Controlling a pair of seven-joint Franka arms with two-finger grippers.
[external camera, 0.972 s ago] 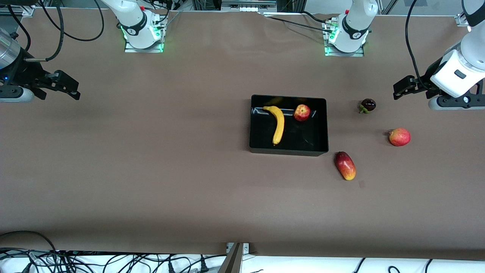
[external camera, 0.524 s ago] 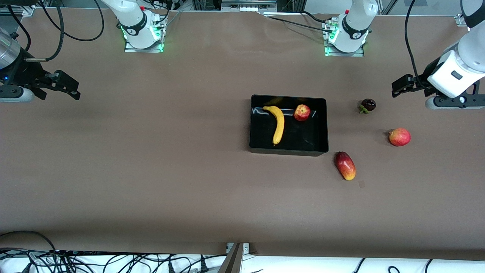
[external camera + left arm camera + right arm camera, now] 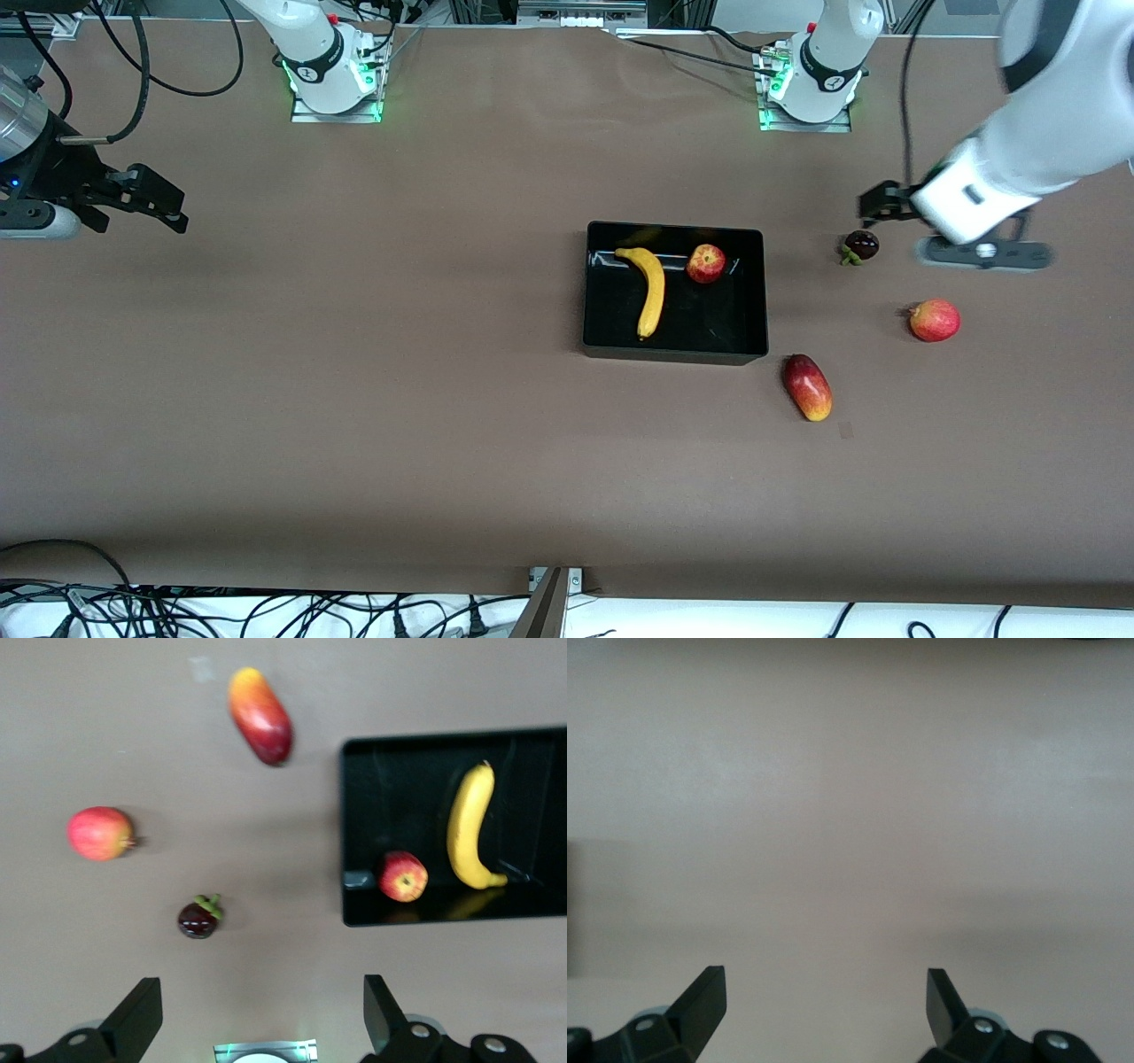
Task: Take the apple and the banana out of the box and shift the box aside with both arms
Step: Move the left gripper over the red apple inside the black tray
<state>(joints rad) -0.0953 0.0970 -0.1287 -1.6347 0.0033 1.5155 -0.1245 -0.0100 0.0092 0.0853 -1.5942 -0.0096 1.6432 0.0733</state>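
Observation:
The black tray [image 3: 673, 353] sits near the table's middle. The yellow banana [image 3: 653, 290] and a red-yellow apple [image 3: 706, 263] lie in it, apart from each other. My left gripper [image 3: 877, 206] is open and empty, up over the table beside the dark purple fruit [image 3: 859, 245]. In the left wrist view the left gripper [image 3: 261, 992] shows open, with the tray [image 3: 390, 797], banana [image 3: 469, 828] and apple [image 3: 403, 877] ahead of it. My right gripper [image 3: 155, 208] is open and empty at the right arm's end of the table, waiting. The right wrist view shows the right gripper [image 3: 826, 988] over bare table.
A second red-yellow round fruit [image 3: 934, 320] lies toward the left arm's end, also in the left wrist view [image 3: 100, 833]. The mango [image 3: 807, 387] lies by the tray's near corner, and shows in the left wrist view [image 3: 260, 715]. The purple fruit shows there too [image 3: 198, 918].
The left arm has swung in from its end of the table toward the purple fruit. The right arm and all fruits have not moved.

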